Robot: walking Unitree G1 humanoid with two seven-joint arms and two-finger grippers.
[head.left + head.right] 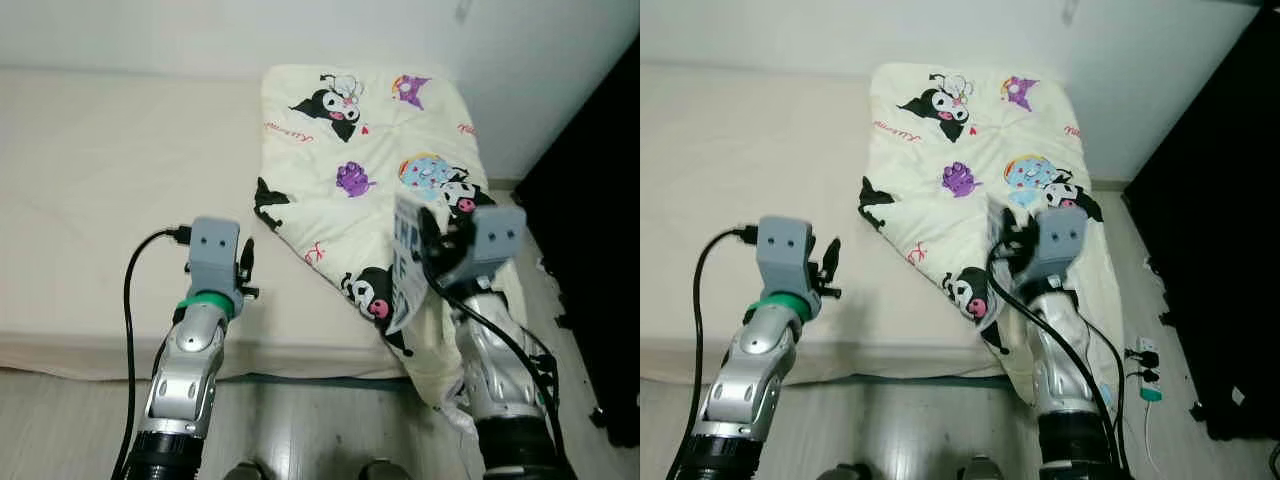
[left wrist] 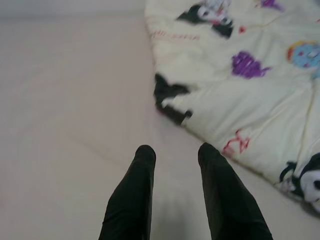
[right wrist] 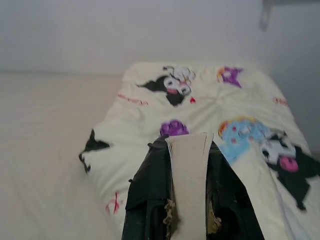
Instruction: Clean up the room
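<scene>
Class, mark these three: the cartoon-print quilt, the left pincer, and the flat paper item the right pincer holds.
cartoon-print quilt (image 1: 370,150), left eye view, on its upper middle fabric.
left pincer (image 2: 175,152), left wrist view, midway between its fingertips.
flat paper item (image 3: 189,170), right wrist view, on its pale face between the fingers.

A plain white wall (image 1: 130,35) rises behind the cream fitted mattress (image 1: 100,200). Pale wood-look floor (image 1: 910,430) lies below, with what may be a white power strip (image 1: 1145,375).

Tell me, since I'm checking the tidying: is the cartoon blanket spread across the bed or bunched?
Neither, it lies mostly flat: the cartoon blanket covers the bare mattress only on the robot's right, hanging over its edge.
</scene>
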